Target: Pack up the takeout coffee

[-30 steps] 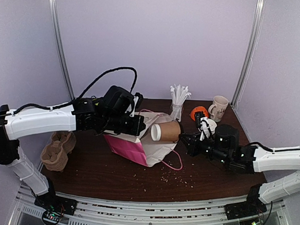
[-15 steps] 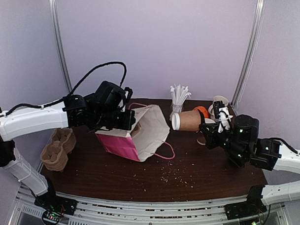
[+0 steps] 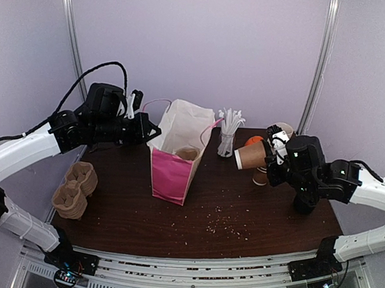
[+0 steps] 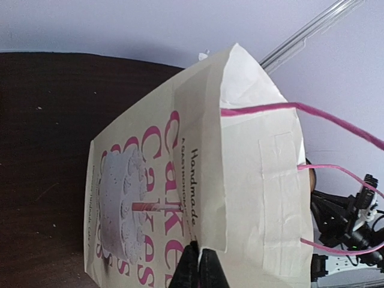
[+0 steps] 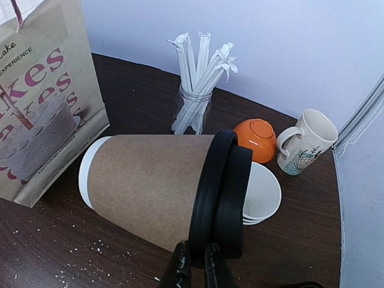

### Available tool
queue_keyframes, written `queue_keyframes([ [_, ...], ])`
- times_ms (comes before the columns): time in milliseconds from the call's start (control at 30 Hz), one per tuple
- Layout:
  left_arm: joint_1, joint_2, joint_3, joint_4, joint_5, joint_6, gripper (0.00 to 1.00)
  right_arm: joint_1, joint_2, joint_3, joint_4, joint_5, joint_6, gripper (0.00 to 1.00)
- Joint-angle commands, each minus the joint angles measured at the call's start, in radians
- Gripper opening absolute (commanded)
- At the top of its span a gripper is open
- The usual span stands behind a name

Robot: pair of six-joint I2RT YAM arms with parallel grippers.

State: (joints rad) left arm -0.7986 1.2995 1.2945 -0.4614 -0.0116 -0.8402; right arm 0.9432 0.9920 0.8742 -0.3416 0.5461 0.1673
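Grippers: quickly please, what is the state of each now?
Left gripper: closed, pinching the paper bag at its rim.
Right gripper: closed, holding the coffee cup at its black lid.

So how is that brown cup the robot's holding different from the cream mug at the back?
The brown cup is paper with a black lid; the cream mug has a handle and an open top. The cup lies sideways in the air, gripped at its lid by the right hand; the mug stands on the table. Both hold drinks.
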Motion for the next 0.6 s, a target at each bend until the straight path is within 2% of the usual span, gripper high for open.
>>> queue_keyframes([
  [0,0.006,-0.028,-0.037,0.118,0.161,-0.122,0.00,0.004,0.025,0.035,-0.073,-0.001,-0.035,0.00],
  [233,0.023,-0.032,-0.136,0.161,0.176,-0.165,0.00,0.009,0.114,0.034,-0.111,-0.031,-0.037,0.00],
  [500,0.050,-0.017,-0.178,0.165,0.192,-0.162,0.00,0.017,0.178,0.023,-0.122,-0.043,-0.035,0.00],
  [567,0.050,-0.021,-0.172,0.160,0.190,-0.144,0.16,0.019,0.184,0.025,-0.123,-0.045,-0.032,0.00],
])
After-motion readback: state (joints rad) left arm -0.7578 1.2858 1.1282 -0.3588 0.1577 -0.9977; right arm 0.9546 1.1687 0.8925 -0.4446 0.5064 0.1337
